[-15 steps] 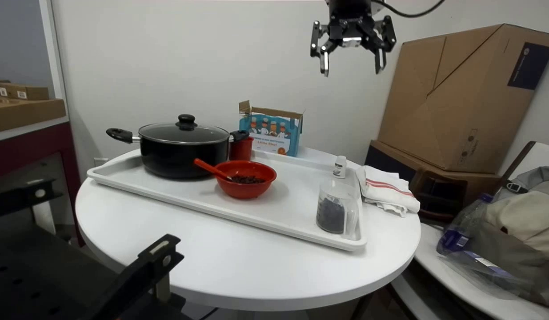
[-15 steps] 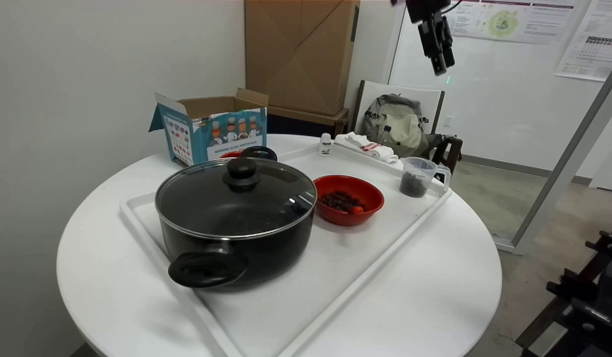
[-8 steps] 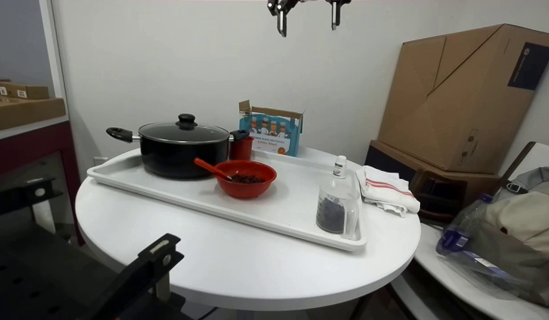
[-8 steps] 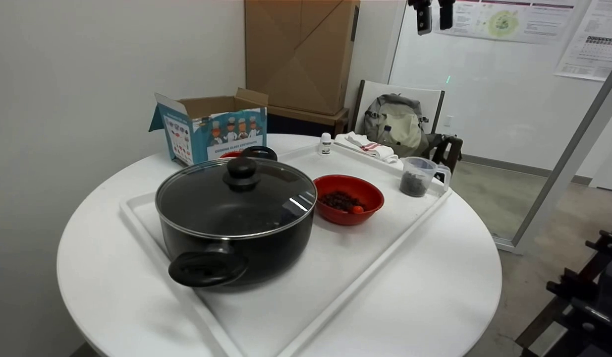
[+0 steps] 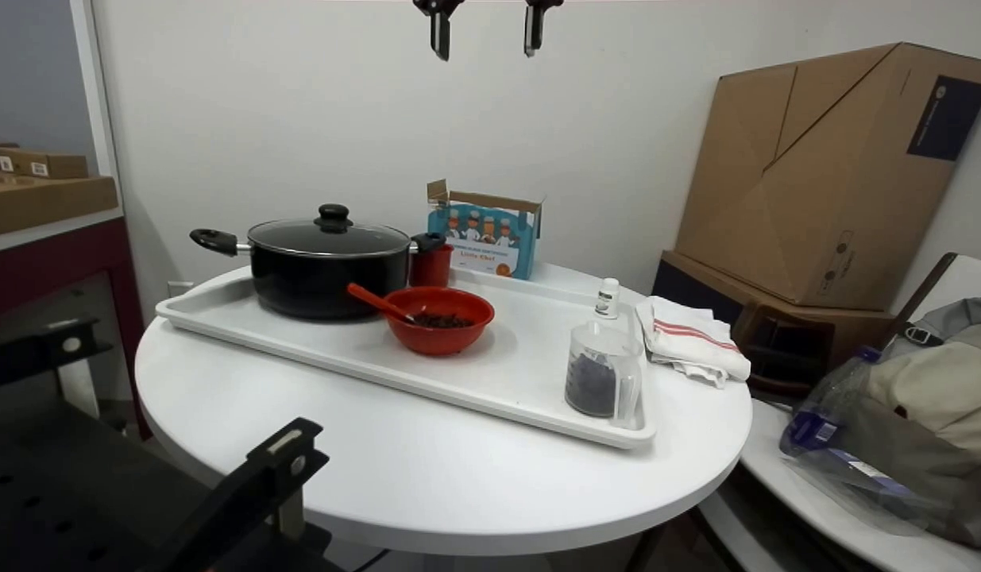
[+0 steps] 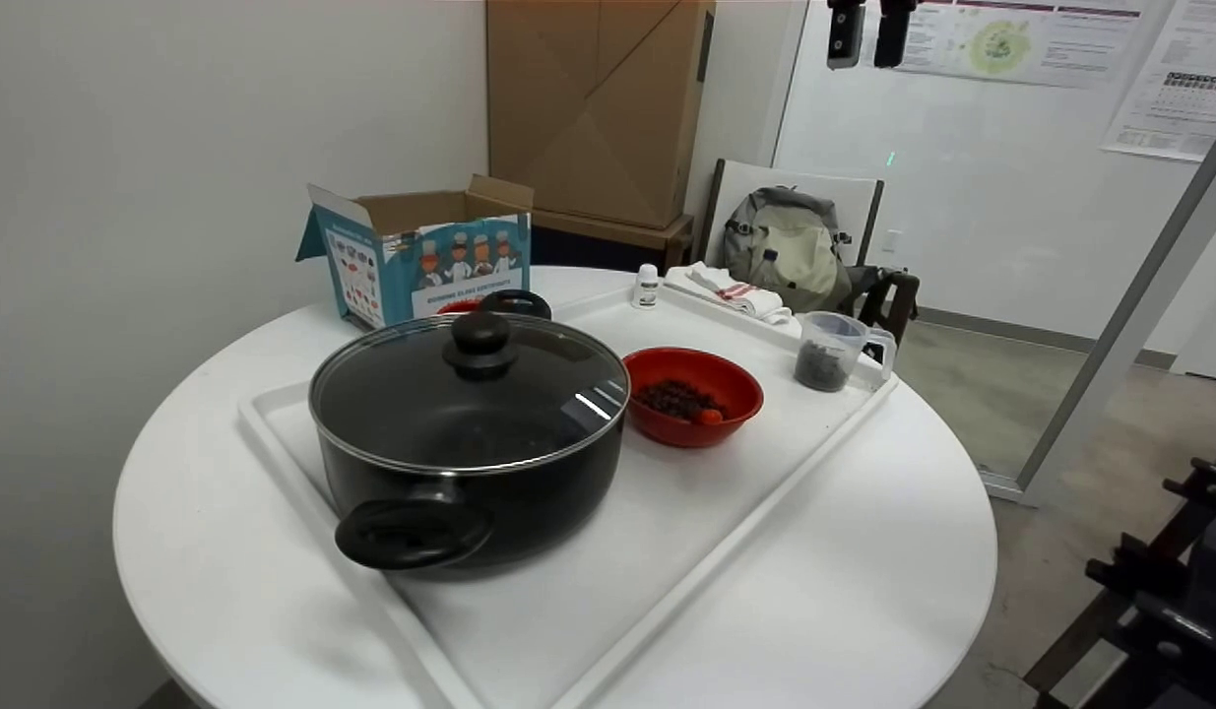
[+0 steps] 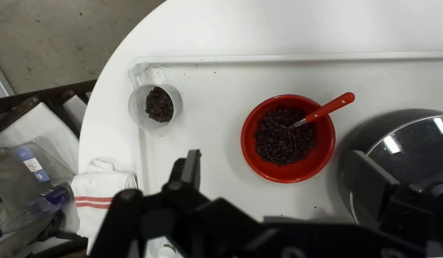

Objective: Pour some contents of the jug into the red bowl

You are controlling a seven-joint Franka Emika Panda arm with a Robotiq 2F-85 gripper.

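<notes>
The black two-fingered gripper (image 5: 486,56) has risen and shifted sideways since a second ago; it hangs high above the level of the shallow round red bowl (image 5: 438,342), well apart from it, its fingers (image 7: 191,168) spread wide. The bowl stands upright on the white rectangular tray (image 5: 530,357), holding dark beans (image 7: 284,139) and a metal spoon with an orange-red handle (image 7: 318,114) that juts out over the rim. Just beside the bowl sits the big black round pot with a glass lid (image 5: 331,278). On the bowl's opposite side, well apart from it, the small clear plastic jug (image 5: 601,342) stands upright in the tray's corner, with dark bean-like contents (image 7: 159,104) in its lower part. On that same side of the bowl are the small white plastic bottle (image 5: 607,299) and, farther out, the folded white cloth towel with red stripes (image 5: 689,342). Behind the bowl in an exterior view stand the red cup (image 5: 430,266) and the blue cardboard box (image 5: 490,238).
</notes>
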